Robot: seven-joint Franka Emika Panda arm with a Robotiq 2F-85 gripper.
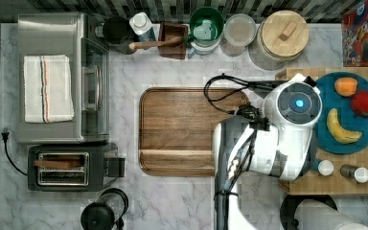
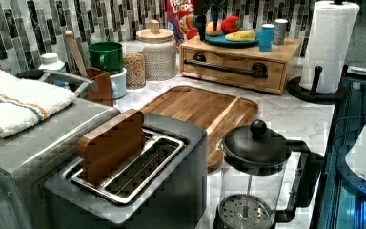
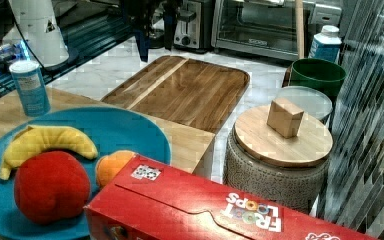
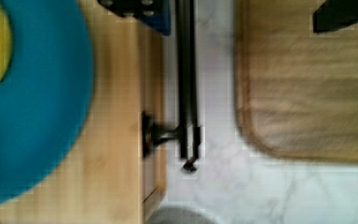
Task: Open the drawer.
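My pincer (image 4: 242, 11) hangs spread above the black bar handle (image 4: 187, 84) of the drawer (image 2: 232, 67) — flush in its bamboo box at the bench's back edge. Approach step; next I must descend and straddle the bar.

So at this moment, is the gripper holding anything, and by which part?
Nothing is held. In the wrist view the gripper hangs open above the drawer's handle, one finger on each side, neither touching the bar.
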